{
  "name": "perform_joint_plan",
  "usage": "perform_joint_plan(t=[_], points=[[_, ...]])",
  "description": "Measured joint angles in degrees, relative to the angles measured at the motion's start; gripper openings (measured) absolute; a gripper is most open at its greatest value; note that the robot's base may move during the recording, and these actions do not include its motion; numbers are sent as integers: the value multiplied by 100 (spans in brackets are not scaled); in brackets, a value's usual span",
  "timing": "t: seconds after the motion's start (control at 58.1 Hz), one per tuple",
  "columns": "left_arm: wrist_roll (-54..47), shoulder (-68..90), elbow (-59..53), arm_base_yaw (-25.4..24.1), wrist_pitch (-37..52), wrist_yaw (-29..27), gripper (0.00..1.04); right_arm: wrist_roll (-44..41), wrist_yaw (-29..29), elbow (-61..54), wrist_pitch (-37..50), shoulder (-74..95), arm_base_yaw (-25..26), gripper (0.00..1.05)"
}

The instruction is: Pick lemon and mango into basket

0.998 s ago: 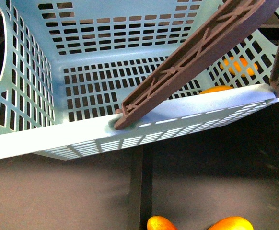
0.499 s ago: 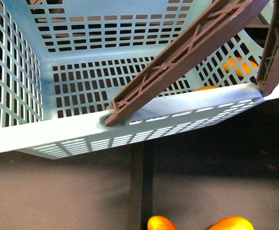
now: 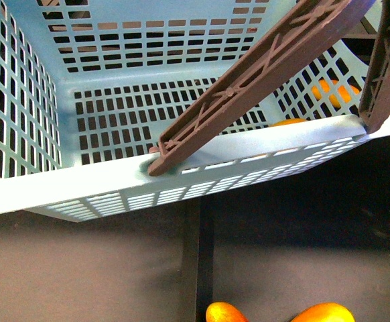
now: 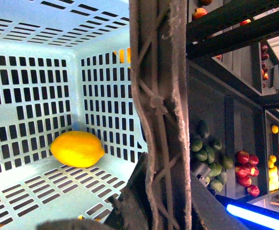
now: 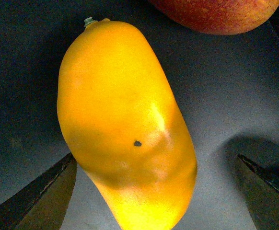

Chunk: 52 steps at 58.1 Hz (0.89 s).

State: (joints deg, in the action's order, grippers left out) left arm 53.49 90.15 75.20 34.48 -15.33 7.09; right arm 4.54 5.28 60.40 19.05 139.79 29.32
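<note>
Basket (image 3: 68, 184) fills the front view, brown handle (image 3: 248, 87) raised across its mouth. Lemon (image 4: 77, 148) is inside the basket, on the slotted floor near a corner. Mango (image 5: 125, 129) lies outside the basket on the dark surface (image 5: 15, 72). Right hand (image 5: 155, 163) is spread wide, one finger on either side of the mango; contact unclear. A reddish fruit (image 5: 216, 12) sits just beside the mango. Left hand (image 4: 130, 211) is close against the basket's handle; its grip cannot be told.

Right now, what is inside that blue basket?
One lemon lies on the slotted floor of the basket, near a corner. The brown handle hides part of the inside, so more cannot be ruled out.
</note>
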Motion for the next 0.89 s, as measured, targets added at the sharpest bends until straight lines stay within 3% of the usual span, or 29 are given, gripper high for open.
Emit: perform_joint_plan(t=[0.138, 0.396, 0.671, 0.894], points=[[0, 0, 0, 0, 2, 24, 7, 70, 52, 79, 0, 125, -42, 94], [4, 0, 0, 0, 2, 26, 7, 52, -310, -138, 66, -9, -87, 60], [4, 0, -2, 0, 2, 22, 7, -951, -1884, -1132, 33, -1727, 74, 54], [4, 0, 0, 0, 2, 22, 7, -1902, -3246, -1814, -787, -3794, 339, 54]])
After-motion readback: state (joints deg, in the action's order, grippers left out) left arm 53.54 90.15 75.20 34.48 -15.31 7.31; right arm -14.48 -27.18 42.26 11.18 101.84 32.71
